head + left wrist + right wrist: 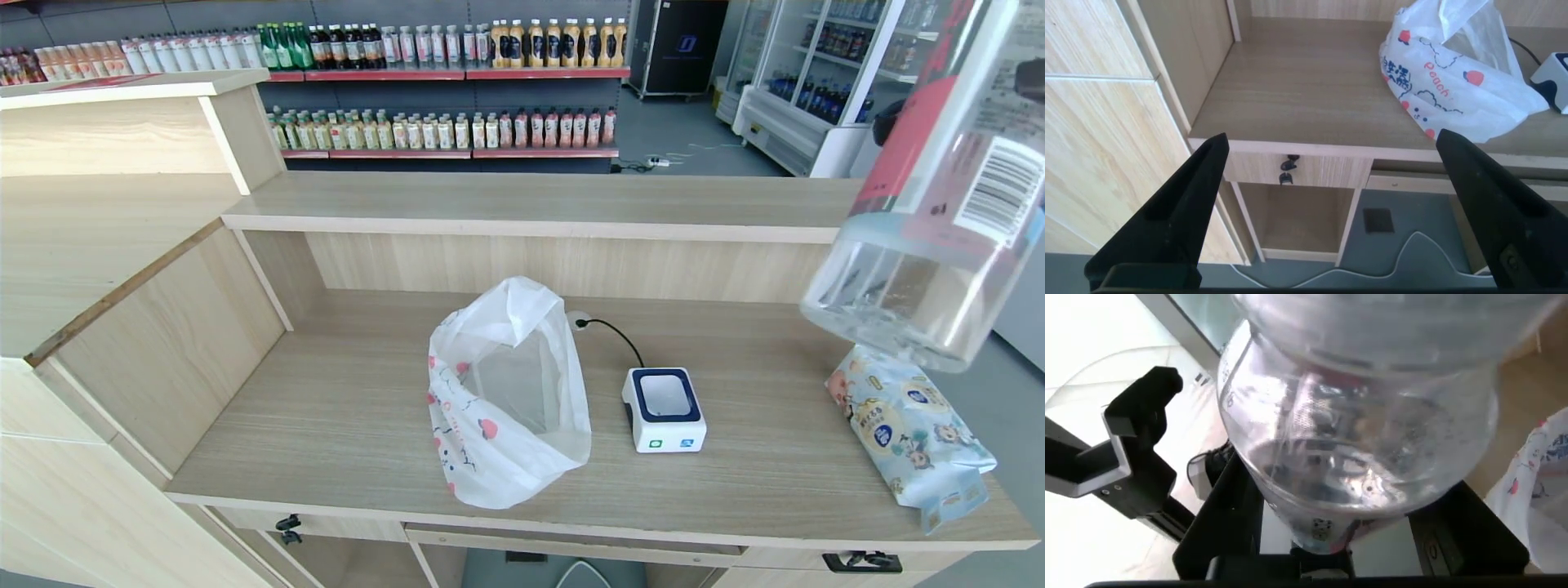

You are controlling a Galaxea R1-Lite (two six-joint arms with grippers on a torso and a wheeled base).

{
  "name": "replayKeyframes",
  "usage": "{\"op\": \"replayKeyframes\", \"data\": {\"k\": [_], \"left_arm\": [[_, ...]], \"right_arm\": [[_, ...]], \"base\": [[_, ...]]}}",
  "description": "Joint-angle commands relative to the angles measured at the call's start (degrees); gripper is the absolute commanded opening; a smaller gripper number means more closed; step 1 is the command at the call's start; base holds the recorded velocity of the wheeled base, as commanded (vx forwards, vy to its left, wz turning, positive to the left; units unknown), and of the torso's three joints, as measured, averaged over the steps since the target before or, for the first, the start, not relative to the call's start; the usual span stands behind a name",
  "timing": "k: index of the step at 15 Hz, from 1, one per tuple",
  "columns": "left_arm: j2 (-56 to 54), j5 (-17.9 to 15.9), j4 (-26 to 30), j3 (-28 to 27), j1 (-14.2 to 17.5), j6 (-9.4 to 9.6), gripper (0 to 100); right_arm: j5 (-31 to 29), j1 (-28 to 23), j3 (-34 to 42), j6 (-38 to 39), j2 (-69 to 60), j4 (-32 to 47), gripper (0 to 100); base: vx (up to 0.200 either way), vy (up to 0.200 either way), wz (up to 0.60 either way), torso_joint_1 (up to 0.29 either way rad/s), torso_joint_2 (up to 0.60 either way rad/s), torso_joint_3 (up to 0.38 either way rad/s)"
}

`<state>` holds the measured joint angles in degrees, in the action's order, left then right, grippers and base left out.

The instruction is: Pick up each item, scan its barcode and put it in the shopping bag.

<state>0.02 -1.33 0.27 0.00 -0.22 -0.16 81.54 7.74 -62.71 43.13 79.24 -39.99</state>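
1. The bottle [939,204] hangs high on the right, close to the head camera. Its top is cut off and its barcode label faces the camera.
2. The right gripper [1355,527] is clamped on the bottle, whose clear body hides most of the fingers.
3. The left gripper [1331,139] has its fingers wide apart and holds nothing. It is off the counter's [343,408] front-left edge.
4. The shopping bag [506,392] stands mid-counter with its mouth open. The scanner [663,408] sits just beside it on the right, not touching.
5. A printed soft pack [906,425] lies at the counter's right end, well apart from the scanner. Its near corner reaches the front edge.
6. A side panel [171,343] bounds the counter on the left, and a raised ledge [539,204] bounds the rear.
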Motion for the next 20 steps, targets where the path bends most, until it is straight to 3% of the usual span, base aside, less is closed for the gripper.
{"op": "replayKeyframes", "data": {"k": [1, 7, 12, 13, 15, 20], "left_arm": [[0.1, 0.0, 0.0, 0.0, 0.0, -0.02, 100], [0.1, 0.0, 0.0, 0.0, 0.0, -0.02, 100], [0.1, 0.0, 0.0, 0.0, 0.0, -0.02, 100], [0.1, 0.0, 0.0, 0.0, 0.0, -0.02, 100], [0.1, 0.0, 0.0, 0.0, 0.0, -0.02, 100], [0.1, 0.0, 0.0, 0.0, 0.0, -0.02, 100]], "right_arm": [[1.2, 0.6, 4.1, -0.3, -3.7, -0.4, 0], [1.0, 4.5, 11.7, -0.4, -11.7, 0.2, 0], [0.5, 4.6, 18.8, -3.3, -16.0, 0.2, 0], [-3.5, 5.6, 20.4, -7.2, -15.8, 0.3, 0], [-8.6, 8.3, 20.7, -7.5, -15.6, 0.5, 0], [-12.9, 11.5, 21.9, -7.7, -15.6, 0.5, 0]], "base": [[0.0, 0.0, 0.0, 0.0, 0.0, 0.0], [0.0, 0.0, 0.0, 0.0, 0.0, 0.0], [0.0, 0.0, 0.0, 0.0, 0.0, 0.0], [0.0, 0.0, 0.0, 0.0, 0.0, 0.0], [0.0, 0.0, 0.0, 0.0, 0.0, 0.0], [0.0, 0.0, 0.0, 0.0, 0.0, 0.0]]}}
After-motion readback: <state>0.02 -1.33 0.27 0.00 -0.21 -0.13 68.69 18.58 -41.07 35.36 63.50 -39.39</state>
